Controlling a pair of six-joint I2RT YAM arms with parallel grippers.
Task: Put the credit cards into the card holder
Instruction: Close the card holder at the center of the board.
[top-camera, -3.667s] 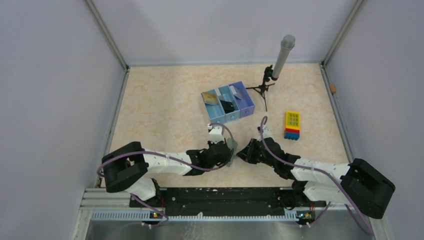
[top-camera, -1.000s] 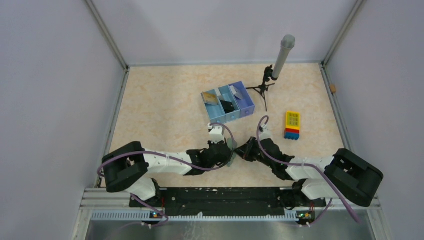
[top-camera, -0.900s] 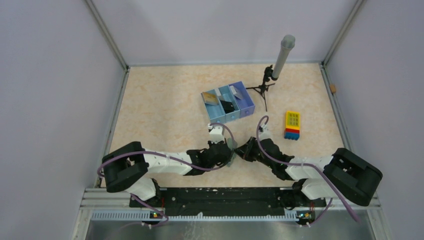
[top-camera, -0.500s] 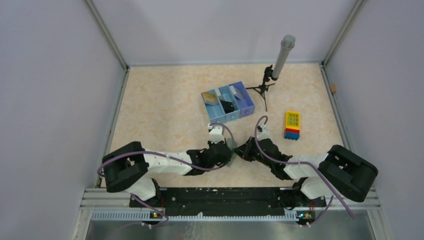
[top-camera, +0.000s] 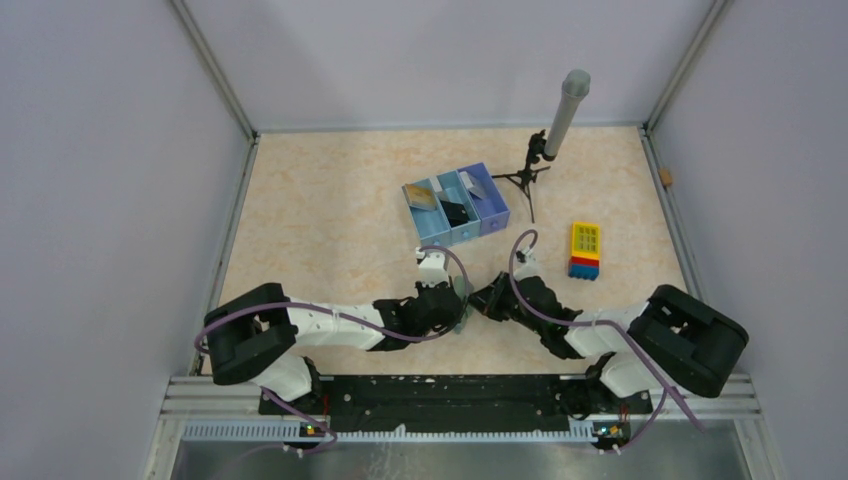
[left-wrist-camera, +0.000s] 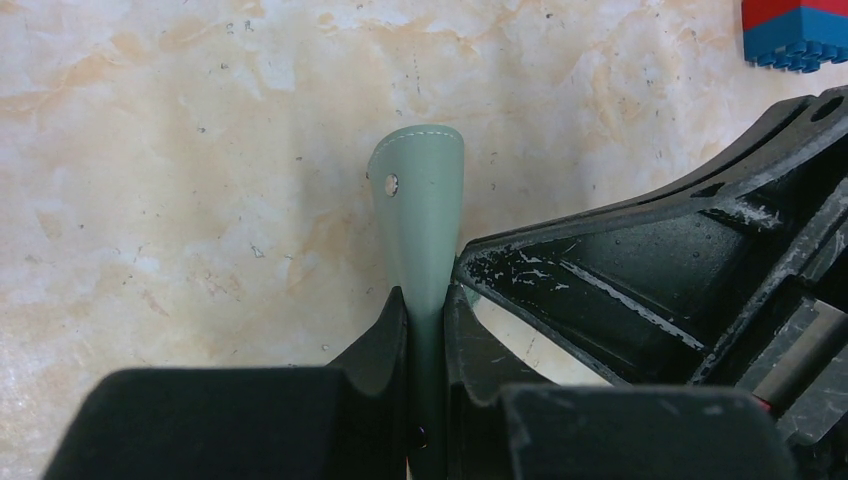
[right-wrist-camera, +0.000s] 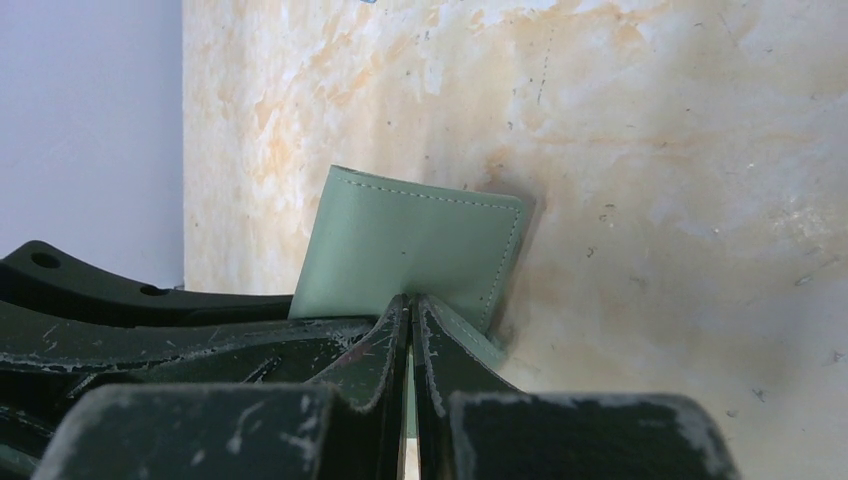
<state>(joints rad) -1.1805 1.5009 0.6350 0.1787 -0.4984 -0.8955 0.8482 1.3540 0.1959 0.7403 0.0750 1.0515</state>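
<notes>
The grey-green card holder (top-camera: 464, 300) stands on edge between my two grippers near the table's front middle. My left gripper (left-wrist-camera: 425, 300) is shut on one flap of the card holder (left-wrist-camera: 420, 200), which has a metal snap. My right gripper (right-wrist-camera: 412, 305) is shut on a thin edge of the card holder (right-wrist-camera: 410, 245), whose other panel stands behind it. In the top view the left gripper (top-camera: 458, 303) and right gripper (top-camera: 480, 303) meet tip to tip at the holder. The cards (top-camera: 421, 196) lie in the blue three-compartment tray (top-camera: 494, 216), a gold one, a black one and a silver one.
A microphone on a black tripod (top-camera: 548, 145) stands behind the tray at the back right. A yellow, red and blue brick stack (top-camera: 585, 250) lies behind the right arm, and also shows in the left wrist view (left-wrist-camera: 795, 30). Grey walls enclose the table.
The right arm has shifted left, its elbow swinging in, and its gripper has pressed closer to the card holder. The left arm has not moved.
</notes>
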